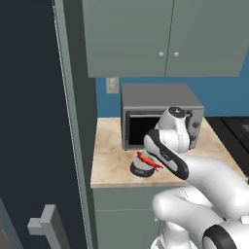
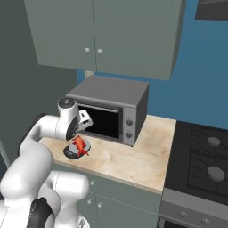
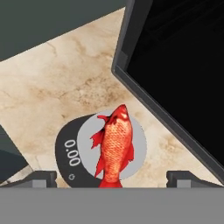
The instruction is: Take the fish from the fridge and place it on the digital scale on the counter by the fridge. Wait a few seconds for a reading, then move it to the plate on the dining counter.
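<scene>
My tool point(image 3: 112, 177) stands wide, fingertips point(image 3: 41, 178) at 9 and 3 o'clock of the fish point(image 3: 114, 146), gripping nothing. The fish lies on the digital scale point(image 3: 70, 151), which sits on the table point(image 3: 57, 87) just beside the microwave point(image 2: 111, 104).

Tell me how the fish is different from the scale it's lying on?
The fish is bright red-orange; the scale is grey with a dark rim. The fish is long and narrow with fins; the scale is a flat round disc. The scale shows numbers; the fish has scales. Both sit on the beige counter, before the microwave.
</scene>
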